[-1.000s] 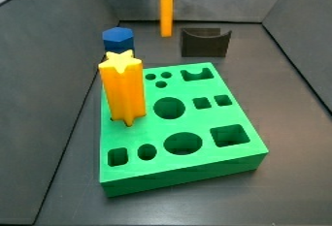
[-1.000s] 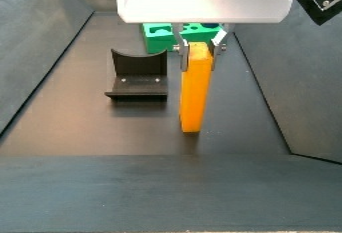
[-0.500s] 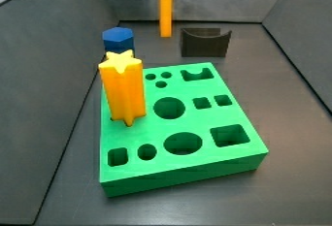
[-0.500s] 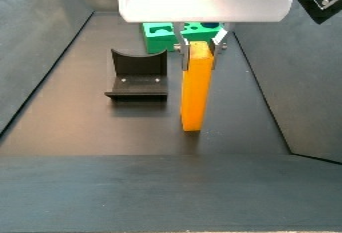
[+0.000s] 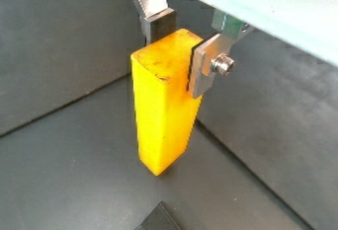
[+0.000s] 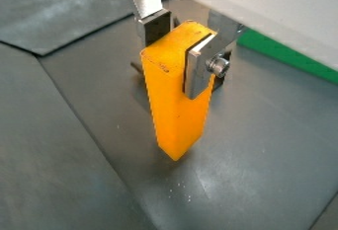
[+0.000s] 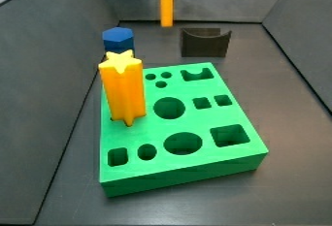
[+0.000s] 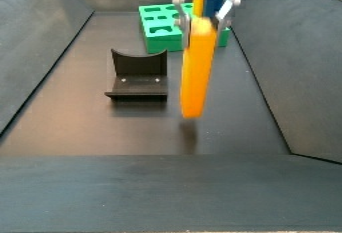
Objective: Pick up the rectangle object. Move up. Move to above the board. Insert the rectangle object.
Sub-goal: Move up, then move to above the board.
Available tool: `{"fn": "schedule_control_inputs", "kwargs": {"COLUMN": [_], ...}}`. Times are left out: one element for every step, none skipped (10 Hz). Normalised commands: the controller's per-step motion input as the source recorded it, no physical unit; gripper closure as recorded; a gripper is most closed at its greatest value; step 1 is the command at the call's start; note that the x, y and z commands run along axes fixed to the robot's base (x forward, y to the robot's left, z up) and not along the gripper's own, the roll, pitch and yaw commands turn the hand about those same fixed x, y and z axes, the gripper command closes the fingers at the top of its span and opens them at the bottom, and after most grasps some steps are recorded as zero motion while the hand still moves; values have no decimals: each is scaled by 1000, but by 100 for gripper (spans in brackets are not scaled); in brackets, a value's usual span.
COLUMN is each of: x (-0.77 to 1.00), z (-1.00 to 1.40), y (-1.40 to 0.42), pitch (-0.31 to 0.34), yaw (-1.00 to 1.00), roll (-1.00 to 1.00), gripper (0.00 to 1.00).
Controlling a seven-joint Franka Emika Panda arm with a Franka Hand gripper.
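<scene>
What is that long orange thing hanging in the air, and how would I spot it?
Start at the green board; beyond its far end hangs the gripper. It clamps the rectangle object: a plain flat-sided orange bar, unlike the star-topped post standing in the board.

text: none legible | labels: none | numbers: none

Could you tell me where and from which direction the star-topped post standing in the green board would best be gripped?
Probably near its top, coming straight down. The star-topped post stands upright in the board with its upper part free, though its star-shaped sides offer less flat surface than a bar. The gripper is busy now, shut on the orange bar away from the board.
</scene>
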Motion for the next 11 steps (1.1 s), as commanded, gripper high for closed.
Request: {"fn": "schedule_control_inputs", "kwargs": {"x": [-8,-214,-217,-198,-188,-166,-160,-140,-123,-69,-45], "z": [211,1000,1000,1000,1000,1000,1000,1000,1000,829,715], "y": [-9,-185,-186,-160,-153,-141,-137,-122,-113,-79,-60], "pitch": [55,0,6,-28,-27,-2,8,25,45,70,82], "yaw": [29,151,147,91,72,41,33,27,24,25,22], "roll": [60,-271,-270,-208,-178,-112,-89,-45,-17,14,23], "gripper": [100,100,100,100,100,100,100,100,100,100,100]}}
